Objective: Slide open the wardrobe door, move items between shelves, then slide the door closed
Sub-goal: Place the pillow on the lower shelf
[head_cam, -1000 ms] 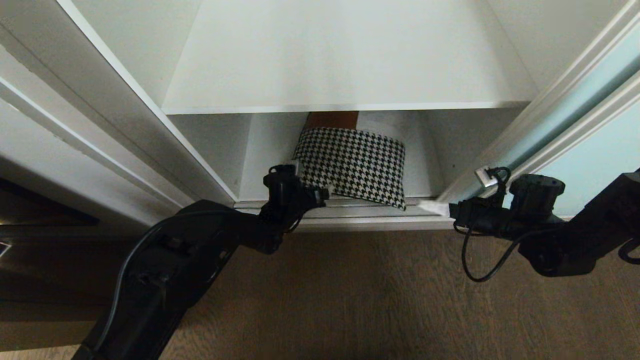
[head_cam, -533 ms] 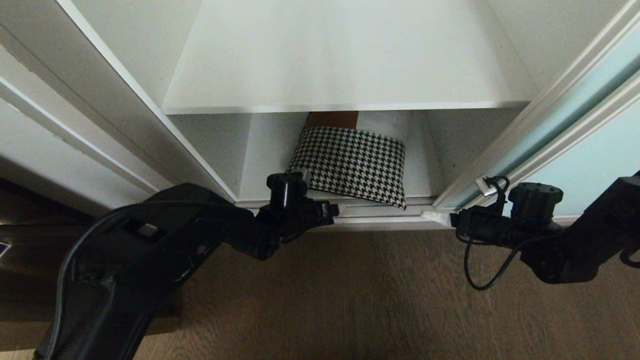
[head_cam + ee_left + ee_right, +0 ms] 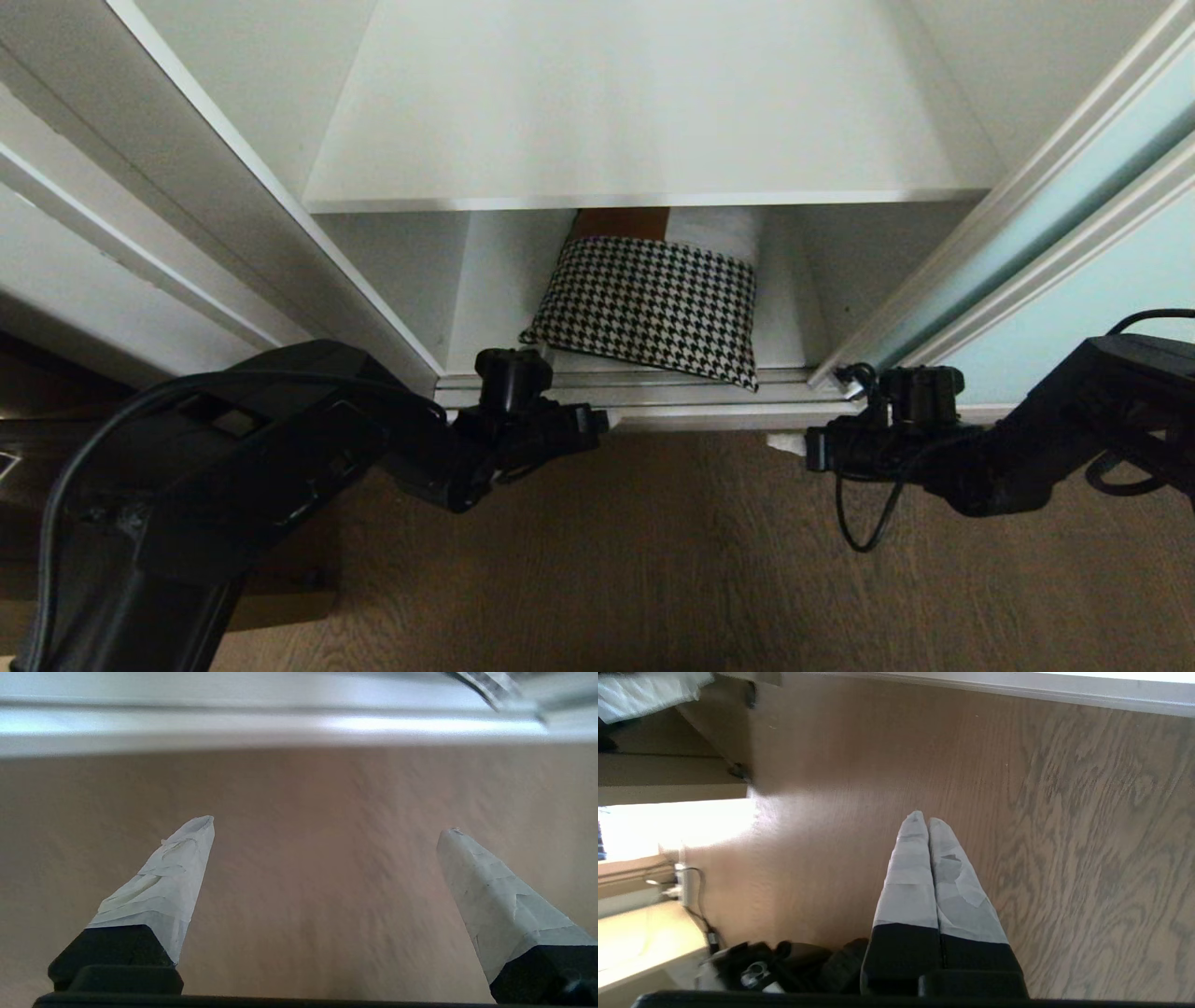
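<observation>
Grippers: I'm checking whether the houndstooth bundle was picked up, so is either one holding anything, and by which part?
Nothing is held. The left gripper is open over bare floor; the right gripper is shut on nothing.

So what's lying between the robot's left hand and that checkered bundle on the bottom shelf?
Only the wardrobe's silvery floor track, seen in the head view. The left hand hangs open over the wood floor, short of the houndstooth bundle.

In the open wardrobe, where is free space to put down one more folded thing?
The upper shelf is bare from its front edge to the back. On the lower shelf, the houndstooth bundle fills the middle; only a narrow strip stays free on each side, by the left wall and by the sliding wardrobe door frame.
</observation>
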